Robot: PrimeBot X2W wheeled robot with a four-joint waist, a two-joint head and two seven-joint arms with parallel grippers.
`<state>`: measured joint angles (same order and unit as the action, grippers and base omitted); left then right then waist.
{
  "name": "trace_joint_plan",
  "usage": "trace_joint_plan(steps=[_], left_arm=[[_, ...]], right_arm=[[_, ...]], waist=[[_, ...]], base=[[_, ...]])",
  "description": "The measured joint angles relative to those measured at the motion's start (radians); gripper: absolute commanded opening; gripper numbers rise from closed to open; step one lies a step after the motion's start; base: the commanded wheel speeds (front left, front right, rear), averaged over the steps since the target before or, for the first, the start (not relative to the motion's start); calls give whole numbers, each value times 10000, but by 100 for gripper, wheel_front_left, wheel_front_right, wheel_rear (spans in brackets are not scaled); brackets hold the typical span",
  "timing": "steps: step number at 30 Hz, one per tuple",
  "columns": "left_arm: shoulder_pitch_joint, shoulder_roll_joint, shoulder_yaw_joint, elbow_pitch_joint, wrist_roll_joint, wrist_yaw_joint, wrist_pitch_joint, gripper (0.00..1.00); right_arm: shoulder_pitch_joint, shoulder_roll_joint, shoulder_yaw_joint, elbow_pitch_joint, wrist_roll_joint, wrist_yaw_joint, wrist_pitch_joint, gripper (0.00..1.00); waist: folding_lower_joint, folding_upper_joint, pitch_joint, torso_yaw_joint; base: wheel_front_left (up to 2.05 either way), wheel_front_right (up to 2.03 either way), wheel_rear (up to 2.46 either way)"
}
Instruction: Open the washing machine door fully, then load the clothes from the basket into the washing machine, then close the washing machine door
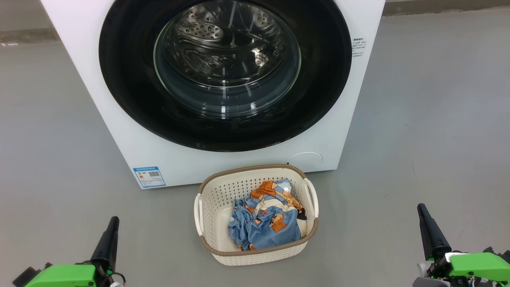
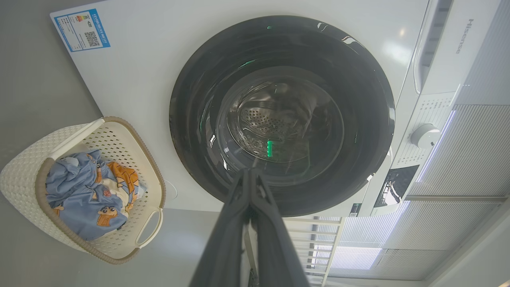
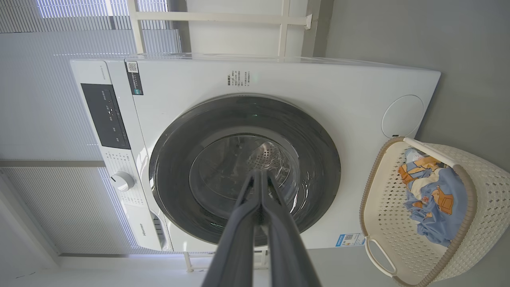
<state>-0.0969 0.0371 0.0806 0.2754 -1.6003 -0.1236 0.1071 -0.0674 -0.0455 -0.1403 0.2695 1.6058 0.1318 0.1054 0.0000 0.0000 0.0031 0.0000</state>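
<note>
- Plainly, the washing machine door [image 1: 225, 71] sits shut and flush in the front of the washing machine [image 1: 119, 151], so the opening step is not yet done. No handle or hinge side can be made out, and a pull at the wrong edge of that glossy ring would likely just slip off.
- The left gripper [image 1: 113, 223] and right gripper [image 1: 423, 213] hover at about the height of the door, well apart from the machine and to either side of the basket [image 1: 251, 169]. In both wrist views the fingers lie pressed together and hold nothing, so they must part before they can hook the door.
- The basket stands on the floor just beside the machine's lower front edge, under the door. It looks light, and an arm reaching past could shove or tip it.
- The clothes [image 1: 265, 223] lie heaped toward the basket's right side. A loose pinch may drop one on the floor, or leave fabric trailing where the closing door would trap it.
</note>
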Motion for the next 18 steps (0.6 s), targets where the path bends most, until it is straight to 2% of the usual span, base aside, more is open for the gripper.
trace_joint_plan(steps=[18], left_arm=[[0, 0, 0, 0, 0, 0, 0, 0]], right_arm=[[0, 0, 0, 0, 0, 0, 0, 0]], waist=[[0, 0, 0, 0]], base=[[0, 0, 0]])
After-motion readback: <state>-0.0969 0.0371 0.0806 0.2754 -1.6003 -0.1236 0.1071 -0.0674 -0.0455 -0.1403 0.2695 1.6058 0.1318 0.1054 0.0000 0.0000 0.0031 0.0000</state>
